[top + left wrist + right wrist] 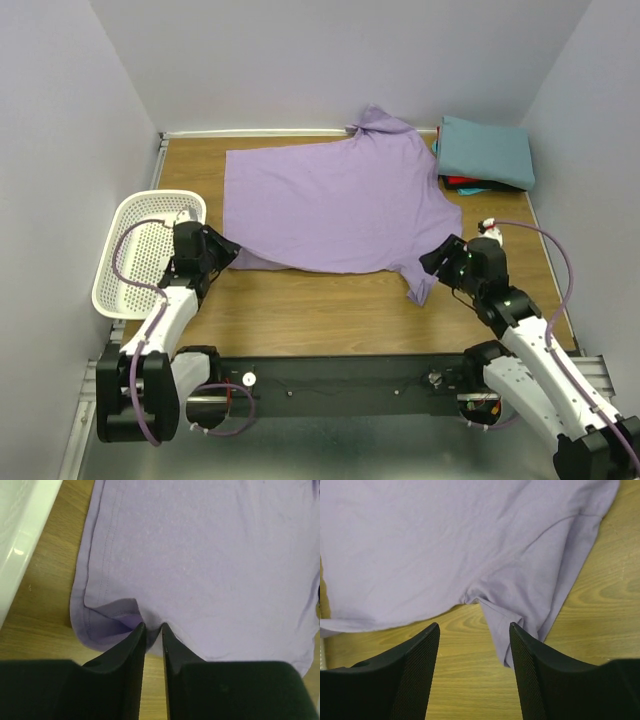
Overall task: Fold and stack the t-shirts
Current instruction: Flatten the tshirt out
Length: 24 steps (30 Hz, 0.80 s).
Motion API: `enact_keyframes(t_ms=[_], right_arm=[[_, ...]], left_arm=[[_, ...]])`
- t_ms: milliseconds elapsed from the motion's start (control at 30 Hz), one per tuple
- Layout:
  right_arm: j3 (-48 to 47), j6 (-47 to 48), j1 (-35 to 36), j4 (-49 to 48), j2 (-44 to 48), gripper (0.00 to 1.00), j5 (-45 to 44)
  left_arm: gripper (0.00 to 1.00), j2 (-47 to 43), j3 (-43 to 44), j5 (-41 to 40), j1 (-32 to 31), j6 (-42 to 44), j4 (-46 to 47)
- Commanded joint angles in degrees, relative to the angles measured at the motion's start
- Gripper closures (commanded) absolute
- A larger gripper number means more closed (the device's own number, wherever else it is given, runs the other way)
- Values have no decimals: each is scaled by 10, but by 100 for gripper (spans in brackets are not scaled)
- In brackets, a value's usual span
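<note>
The large lavender t-shirt [335, 205] lies spread flat across the middle of the wooden table, one sleeve trailing toward the near right. My left gripper [228, 252] sits at its near-left corner. In the left wrist view the jaws [152, 626] stand close together, with a fold of the shirt's hem [200, 555] pinched between the tips. My right gripper [435, 262] is at the near-right sleeve. It stands open [475, 627] over bare wood, and the sleeve [445, 540] lies just ahead of and beside its right finger. A folded teal t-shirt [487, 150] rests on a red one [465, 184] at the back right.
A white perforated basket [140, 250] stands at the table's left edge, right beside my left arm; its rim [15, 545] shows in the left wrist view. Grey walls close in the table on three sides.
</note>
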<state>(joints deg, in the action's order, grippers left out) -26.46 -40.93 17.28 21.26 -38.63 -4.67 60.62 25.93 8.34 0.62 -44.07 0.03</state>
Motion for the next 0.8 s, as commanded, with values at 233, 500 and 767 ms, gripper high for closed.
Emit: enact_keyframes(t_ms=[233,500,767], right_arm=[[-60,-34,-1,26,-108,37,-168],[-103,-58,-35,6,-251,48,-272],[-134,-40,-127,-59,-382,55,-193]], left_arm=[[80,-84,7,-79,-2,-13,-70],[96,-57,13,-42,-2,13,-50],[95,-67,38,10,-2,53,-51]])
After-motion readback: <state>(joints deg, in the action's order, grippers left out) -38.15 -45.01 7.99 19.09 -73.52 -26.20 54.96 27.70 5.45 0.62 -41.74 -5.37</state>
